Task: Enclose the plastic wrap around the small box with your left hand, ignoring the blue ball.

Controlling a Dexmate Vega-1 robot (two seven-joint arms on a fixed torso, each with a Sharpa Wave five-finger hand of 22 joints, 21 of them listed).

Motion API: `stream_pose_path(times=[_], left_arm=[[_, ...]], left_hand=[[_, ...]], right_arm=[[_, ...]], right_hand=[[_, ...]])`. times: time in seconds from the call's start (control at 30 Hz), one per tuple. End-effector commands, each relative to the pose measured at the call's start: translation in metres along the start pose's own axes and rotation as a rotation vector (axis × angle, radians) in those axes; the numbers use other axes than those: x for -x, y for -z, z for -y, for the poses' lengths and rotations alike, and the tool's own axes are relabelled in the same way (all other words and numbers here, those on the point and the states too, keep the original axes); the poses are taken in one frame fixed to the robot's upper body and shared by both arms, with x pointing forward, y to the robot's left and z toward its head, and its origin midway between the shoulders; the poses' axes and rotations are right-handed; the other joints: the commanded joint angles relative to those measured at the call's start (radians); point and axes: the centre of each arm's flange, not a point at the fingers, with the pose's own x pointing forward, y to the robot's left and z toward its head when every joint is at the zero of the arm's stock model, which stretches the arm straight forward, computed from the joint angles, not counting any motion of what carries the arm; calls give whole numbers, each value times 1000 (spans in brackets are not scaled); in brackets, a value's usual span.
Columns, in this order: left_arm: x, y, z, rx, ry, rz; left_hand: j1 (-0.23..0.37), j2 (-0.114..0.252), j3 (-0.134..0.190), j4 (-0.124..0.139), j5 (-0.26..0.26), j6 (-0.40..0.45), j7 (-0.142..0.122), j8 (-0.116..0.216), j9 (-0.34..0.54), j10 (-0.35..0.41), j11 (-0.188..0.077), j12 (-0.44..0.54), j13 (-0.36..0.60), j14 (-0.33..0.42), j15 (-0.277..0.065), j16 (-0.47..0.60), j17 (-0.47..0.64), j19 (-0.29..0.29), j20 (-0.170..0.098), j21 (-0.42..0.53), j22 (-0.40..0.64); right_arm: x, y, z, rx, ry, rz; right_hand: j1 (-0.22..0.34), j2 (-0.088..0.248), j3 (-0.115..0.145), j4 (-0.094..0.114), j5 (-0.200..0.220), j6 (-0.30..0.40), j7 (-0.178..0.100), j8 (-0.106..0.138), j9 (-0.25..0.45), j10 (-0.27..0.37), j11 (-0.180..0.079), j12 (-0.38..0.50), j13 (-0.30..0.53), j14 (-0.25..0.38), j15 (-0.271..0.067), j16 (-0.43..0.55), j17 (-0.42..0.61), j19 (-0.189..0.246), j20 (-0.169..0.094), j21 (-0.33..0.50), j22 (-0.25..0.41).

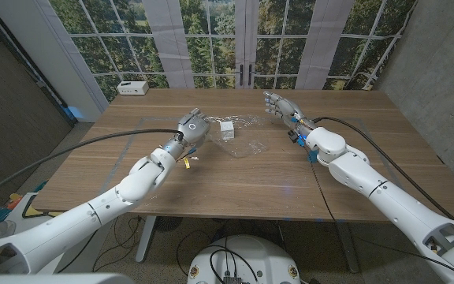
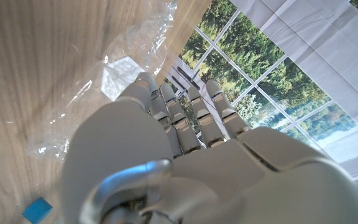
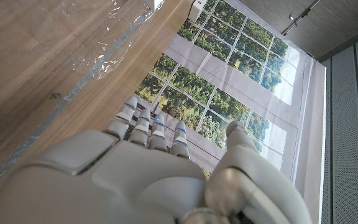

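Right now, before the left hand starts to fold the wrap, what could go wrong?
1. The small box looks light and lies right beside the left hand; a push may slide it off the plastic wrap.
2. The wrap is thin and crumpled, so the fingers could drag the whole sheet instead of folding it.
3. The right hand is apart from the wrap, so nothing holds it down.

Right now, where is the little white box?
In the head view the little white box sits near the table's middle on the clear plastic wrap, just beside the left hand.
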Motion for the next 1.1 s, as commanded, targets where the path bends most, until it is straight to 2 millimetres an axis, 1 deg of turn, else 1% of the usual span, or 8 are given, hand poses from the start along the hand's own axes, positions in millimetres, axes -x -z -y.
stream_pose_path(times=[0.03,0.4,0.77,0.93,1.1], left_arm=[[-16,-5,-3,38,-62,-43],[-42,-15,-7,63,-106,-85],[-69,-26,-9,55,-120,-57],[-79,-29,-6,60,-95,-52],[-89,-37,0,32,-64,-25]], left_hand=[[-8,0,8,-1,4,9,0,8,7,9,0,4,3,13,-130,3,3,6,1,11,5],[-11,-2,17,0,5,6,2,13,12,11,3,1,7,17,-130,-1,3,7,2,11,5],[-13,-4,23,0,5,6,1,16,13,11,2,-2,10,19,-131,-5,3,7,2,12,5],[-16,-6,26,0,5,7,2,17,12,9,3,-5,11,20,-131,-7,3,7,2,12,5],[-18,-7,30,0,5,5,4,17,11,1,4,-9,13,19,-129,-10,3,7,2,12,5]], right_arm=[[3,1,5,-3,5,3],[4,5,9,-13,-5,4],[10,9,17,-16,7,-3],[14,9,21,-15,8,-5],[16,9,26,-19,15,-10]], right_hand=[[6,3,-3,0,-1,9,1,1,2,3,5,-3,0,5,6,2,3,-1,4,6,2],[6,3,-3,1,-1,10,0,1,2,3,6,-4,0,5,5,2,3,-1,3,6,2],[5,3,-3,1,-1,10,-1,1,2,3,7,-4,0,5,5,2,3,-2,4,6,3],[5,3,-3,1,-1,10,0,0,2,4,7,-4,0,4,5,2,4,-2,4,5,3],[5,3,-3,1,-1,11,0,1,2,4,7,-4,0,5,6,2,4,-2,4,5,3]])
